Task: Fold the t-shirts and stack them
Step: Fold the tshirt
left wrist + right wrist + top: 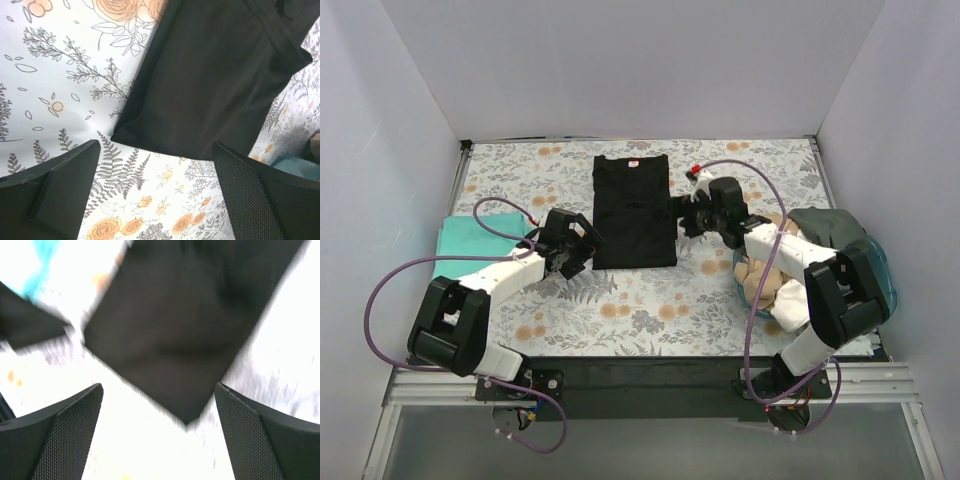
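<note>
A black t-shirt [634, 210] with a small red-white neck label lies folded lengthwise into a long rectangle in the middle of the floral table. My left gripper [578, 250] is open and empty just off the shirt's near left corner [150, 135]. My right gripper [688, 222] is open and empty by the shirt's right edge, about halfway along it; that view is blurred. A folded teal t-shirt [480, 236] lies at the left. Tan [758, 280], white [788, 305] and grey-green [830, 225] shirts fill the basket.
A translucent teal plastic basket [886, 280] stands at the right, under my right arm. White walls close in the table at the back and both sides. Purple cables loop off both arms.
</note>
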Robot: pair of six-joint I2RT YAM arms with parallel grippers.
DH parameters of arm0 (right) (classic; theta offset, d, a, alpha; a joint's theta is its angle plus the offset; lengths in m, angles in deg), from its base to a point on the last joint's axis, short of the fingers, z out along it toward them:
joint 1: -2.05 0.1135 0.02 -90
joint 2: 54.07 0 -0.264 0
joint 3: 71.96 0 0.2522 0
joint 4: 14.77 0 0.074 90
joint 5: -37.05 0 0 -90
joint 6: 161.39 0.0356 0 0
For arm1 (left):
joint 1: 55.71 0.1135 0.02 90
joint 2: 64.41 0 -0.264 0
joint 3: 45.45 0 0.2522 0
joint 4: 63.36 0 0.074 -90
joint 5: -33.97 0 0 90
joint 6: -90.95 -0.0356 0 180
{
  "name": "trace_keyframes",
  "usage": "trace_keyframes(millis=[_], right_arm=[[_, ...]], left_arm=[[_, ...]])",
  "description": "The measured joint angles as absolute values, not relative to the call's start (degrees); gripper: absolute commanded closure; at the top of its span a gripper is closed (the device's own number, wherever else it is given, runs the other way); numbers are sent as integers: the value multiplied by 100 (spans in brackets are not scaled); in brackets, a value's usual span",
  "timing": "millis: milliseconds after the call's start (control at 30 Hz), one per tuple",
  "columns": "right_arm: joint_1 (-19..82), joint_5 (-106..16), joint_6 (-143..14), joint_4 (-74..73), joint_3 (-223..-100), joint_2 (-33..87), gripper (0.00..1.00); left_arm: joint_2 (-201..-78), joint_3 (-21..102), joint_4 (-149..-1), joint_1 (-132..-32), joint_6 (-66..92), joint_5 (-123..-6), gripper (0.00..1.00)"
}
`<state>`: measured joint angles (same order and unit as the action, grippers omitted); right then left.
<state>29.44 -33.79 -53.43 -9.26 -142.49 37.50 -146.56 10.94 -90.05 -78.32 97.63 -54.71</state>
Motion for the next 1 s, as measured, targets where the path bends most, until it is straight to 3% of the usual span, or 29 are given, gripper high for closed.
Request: trace_keyframes(millis=[200,267,400,433,533,633,733,833,867,933,1000], right_arm=[[2955,-3419,-4943,-686,-13076,3534,6],[2955,-3421,-4838,-671,-13014,3534,9],[2955,-3375,-4683,-732,-13017,3564,26],[2955,-3340,-4653,-758,-13021,3612,28],[2955,-3261,-4580,-775,-13076,3910,36],[2955,-3128,-4506,-832,-13143,4213,41],[2966,-3119,-4471,-891,-13312,4417,55],[2999,-3097,-4443,-913,-13408,4581,72],[3012,-3093,-4434,-913,-13425,4631,85],[3032,-3095,-4451,-918,-13463,4712,99],[3043,-3084,-4421,-935,-13471,4749,99]], left_arm=[[-14949,1105,-9071,-7832,9743,-5429,33],[-15139,1127,-9069,-7832,9763,-5449,46],[-15351,1208,-9040,-7832,9750,-5458,68],[-15395,1236,-9043,-7832,9735,-5449,77],[-15539,1297,-9018,-7829,9721,-5493,92],[-15596,1302,-8986,-7832,9702,-5523,99],[-15605,1302,-8959,-7832,9697,-5548,100],[-15605,1295,-8949,-7832,9700,-5556,100],[-15605,1291,-8940,-7832,9700,-5556,100],[-15605,1291,-8935,-7832,9704,-5556,100],[-15600,1291,-8942,-7832,9708,-5556,100]])
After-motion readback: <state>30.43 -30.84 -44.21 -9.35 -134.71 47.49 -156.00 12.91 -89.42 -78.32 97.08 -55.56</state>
